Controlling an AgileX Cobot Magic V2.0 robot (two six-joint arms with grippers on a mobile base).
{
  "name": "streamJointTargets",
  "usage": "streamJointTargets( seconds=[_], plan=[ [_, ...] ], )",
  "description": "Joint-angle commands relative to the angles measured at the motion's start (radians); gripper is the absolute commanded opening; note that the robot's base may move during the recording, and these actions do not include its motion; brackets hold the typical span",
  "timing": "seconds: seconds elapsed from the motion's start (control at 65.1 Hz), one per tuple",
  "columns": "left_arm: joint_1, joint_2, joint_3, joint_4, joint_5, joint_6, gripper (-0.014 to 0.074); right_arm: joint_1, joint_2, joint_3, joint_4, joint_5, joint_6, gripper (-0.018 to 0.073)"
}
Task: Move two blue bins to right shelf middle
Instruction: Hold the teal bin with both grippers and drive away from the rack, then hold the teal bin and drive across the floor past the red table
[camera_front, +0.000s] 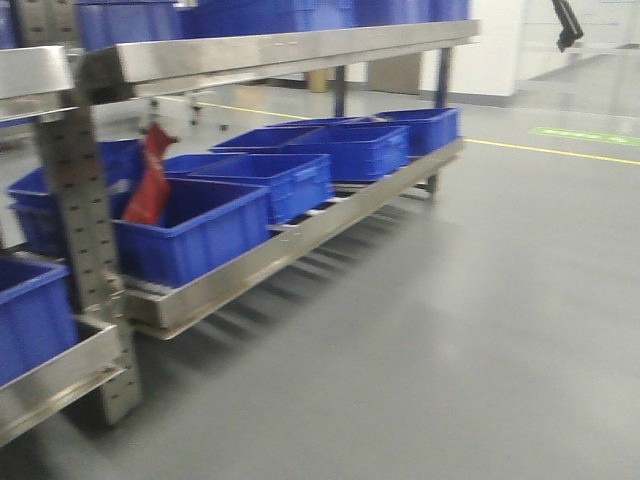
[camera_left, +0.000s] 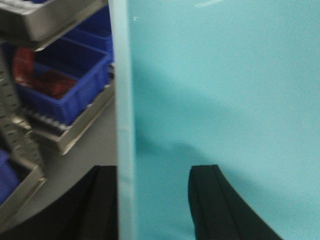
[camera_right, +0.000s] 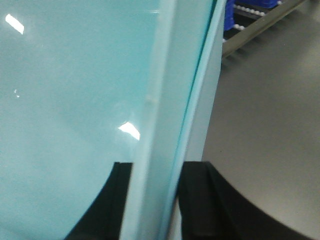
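Judging by the blur, this is the carrying step, the base rolling along the shelf (camera_front: 300, 235) with its load taken up. The blue bins (camera_front: 200, 225) sit in a row on its low deck, up and to the left of the left claw (camera_left: 152, 172), well apart from it. One holds a red item (camera_front: 152, 180). Both claws straddle the rim of a teal panel (camera_left: 225, 75). The right claw (camera_right: 157, 165) looks clamped on it, but for the left I cannot tell. Next comes driving away from the shelf. The grey floor (camera_front: 480, 330) looks smooth, a yellow line (camera_front: 560, 150) crossing it far off
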Motion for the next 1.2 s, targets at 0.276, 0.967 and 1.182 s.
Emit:
streamJointTargets(
  seconds=[0.276,0.967,1.182],
  plan=[
    [0.001,-0.018,-0.014,-0.008,-0.057,0.042,-0.0111,-0.008,-0.023,-0.018,-0.023,-0.074,-0.023,-0.0154],
    [0.001,-0.018,-0.014,-0.008,-0.057,0.042,-0.0111,-0.008,-0.023,-0.018,-0.023,-0.074,-0.023,-0.0154],
    [0.001,-0.018,-0.014,-0.008,-0.057,0.042,-0.0111,-0.008,-0.023,-0.018,-0.023,-0.074,-0.023,-0.0154]
  ],
)
